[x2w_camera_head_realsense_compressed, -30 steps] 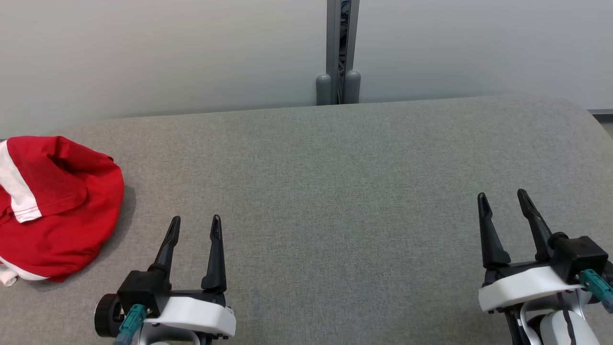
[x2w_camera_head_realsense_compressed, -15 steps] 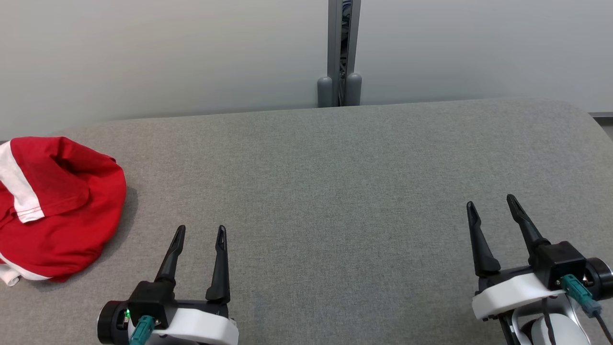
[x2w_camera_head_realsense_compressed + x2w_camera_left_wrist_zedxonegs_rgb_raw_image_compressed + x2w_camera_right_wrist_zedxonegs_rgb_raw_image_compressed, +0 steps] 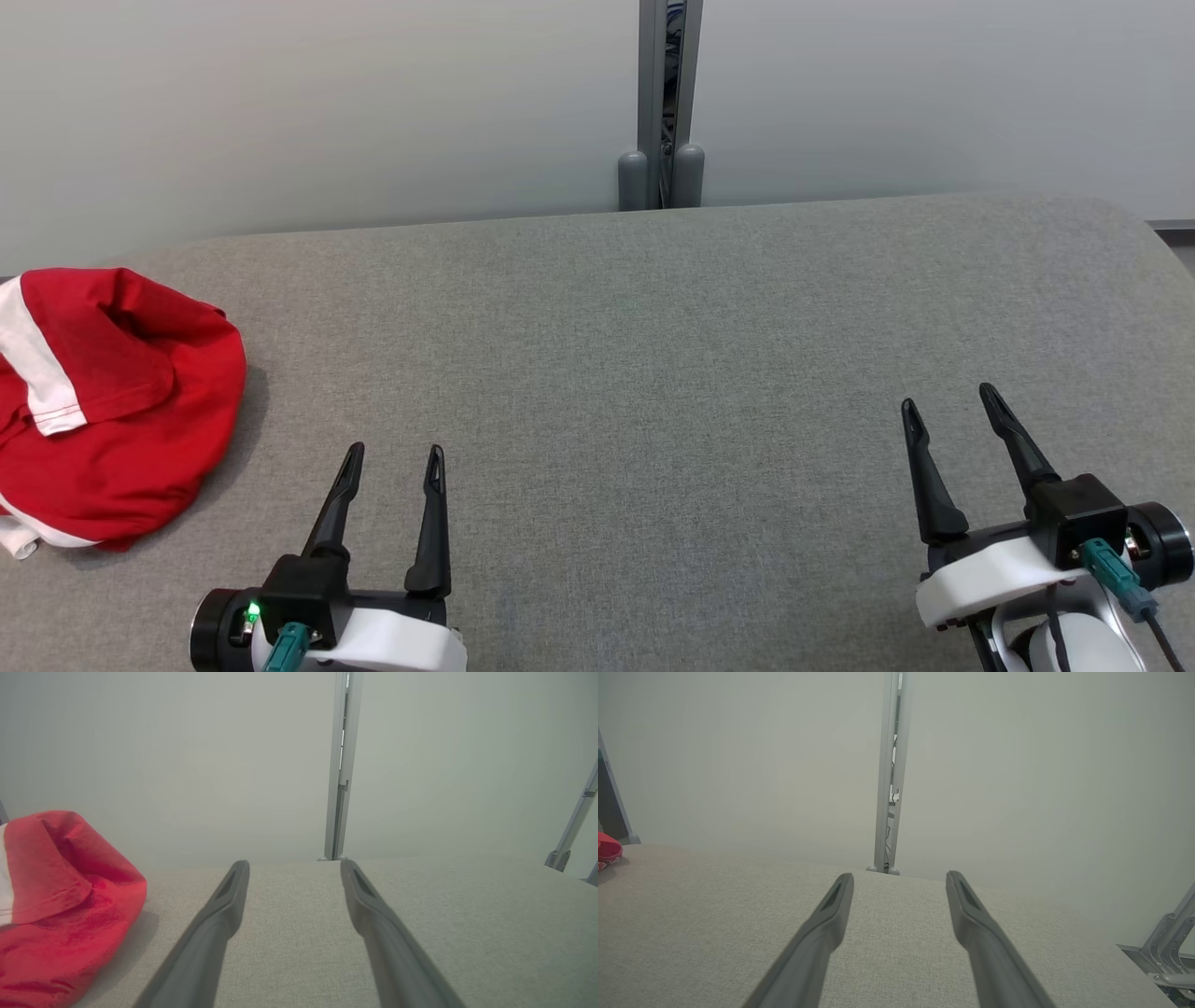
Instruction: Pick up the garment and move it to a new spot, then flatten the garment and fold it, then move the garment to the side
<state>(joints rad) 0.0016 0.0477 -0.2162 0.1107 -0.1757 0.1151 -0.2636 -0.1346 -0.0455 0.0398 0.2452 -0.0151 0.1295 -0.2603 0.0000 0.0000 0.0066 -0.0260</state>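
at the left edge of the grey table (image 3: 653,327) we see the crumpled red garment (image 3: 121,411); our left gripper (image 3: 394,455), near it, and right gripper (image 3: 948,397), far off, both stand spread, empty.

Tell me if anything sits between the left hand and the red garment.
Nothing visible does. The left hand is open over the bare grey surface, and the crumpled red garment lies apart to its left with only that surface between them.

No readable text, labels, brands, numbers or signs appear on the red garment (image 3: 121,401), the grey worktop (image 3: 653,373) or the wall (image 3: 280,93).
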